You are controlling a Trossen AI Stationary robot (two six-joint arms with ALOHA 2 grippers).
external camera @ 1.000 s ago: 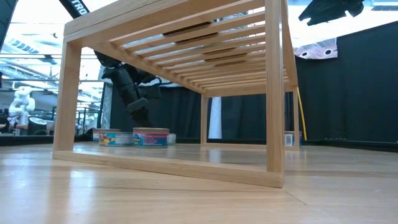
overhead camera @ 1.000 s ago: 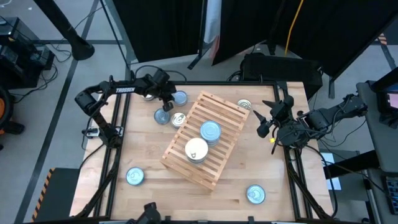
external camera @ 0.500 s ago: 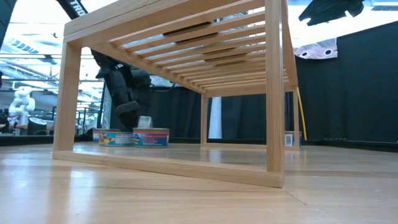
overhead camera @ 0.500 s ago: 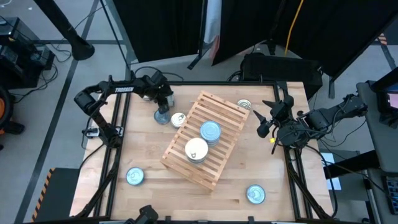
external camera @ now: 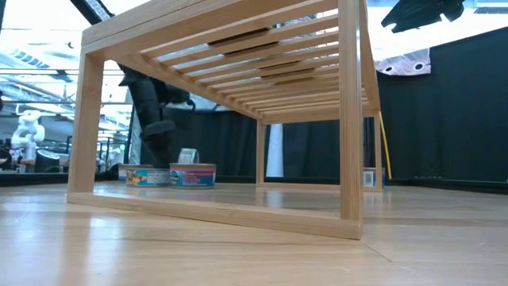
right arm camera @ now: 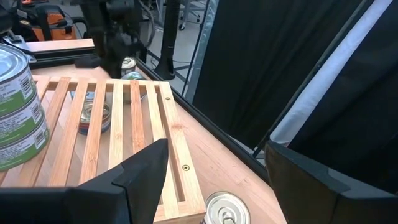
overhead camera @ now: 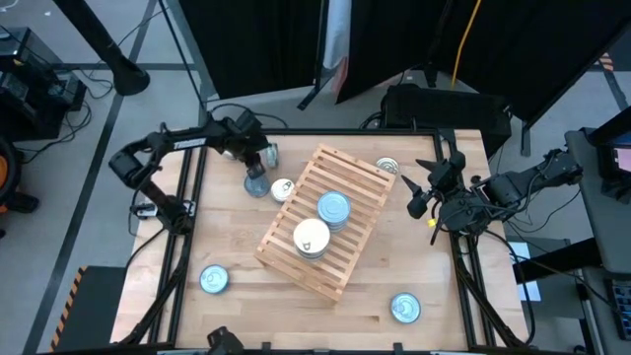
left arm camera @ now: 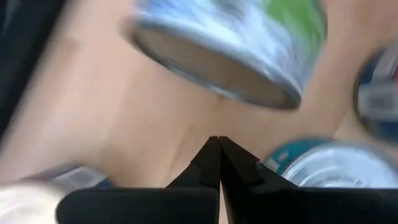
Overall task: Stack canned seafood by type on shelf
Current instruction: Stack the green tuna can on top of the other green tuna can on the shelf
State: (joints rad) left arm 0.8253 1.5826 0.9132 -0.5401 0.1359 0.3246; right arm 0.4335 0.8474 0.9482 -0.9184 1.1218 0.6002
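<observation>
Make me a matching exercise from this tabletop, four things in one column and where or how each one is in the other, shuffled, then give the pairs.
Things:
1. left gripper
2. right gripper
3. blue-topped stack
4. white-topped stack

Places or states:
A. open, beside the shelf's right edge
B. on the shelf, nearer its front end
C. shut, above the tins at the table's back left
D. on the shelf, near its middle

Pairs: 1-C, 2-A, 3-D, 4-B

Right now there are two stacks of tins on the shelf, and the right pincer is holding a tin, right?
Not quite. The two stacks do sit on the shelf, but the right wrist view shows the right pincer open and empty.
</observation>
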